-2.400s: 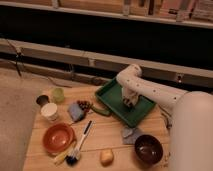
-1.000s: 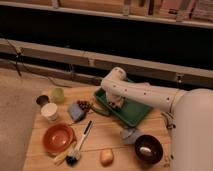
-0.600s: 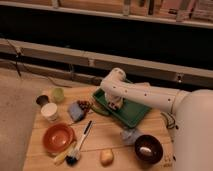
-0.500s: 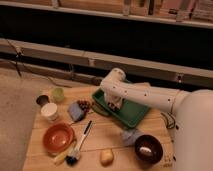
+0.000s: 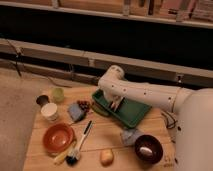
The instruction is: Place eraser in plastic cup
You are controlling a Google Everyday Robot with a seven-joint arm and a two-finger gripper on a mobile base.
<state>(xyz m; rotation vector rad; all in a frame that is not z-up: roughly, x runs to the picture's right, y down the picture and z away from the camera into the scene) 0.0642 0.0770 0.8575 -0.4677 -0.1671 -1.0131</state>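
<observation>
White arm's two-finger gripper (image 5: 116, 104) hangs low over the green rectangular plastic tray (image 5: 131, 111), jaw state can't tell, small striped eraser not made out, so find it first, then carry w/ steady grip to the pale green plastic cup (image 5: 58, 94).

A matt wooden table (image 5: 107, 137) is seen. The gripper (image 5: 116, 104), of smooth white plastic, is held over a glossy green plastic tray (image 5: 132, 112).
</observation>
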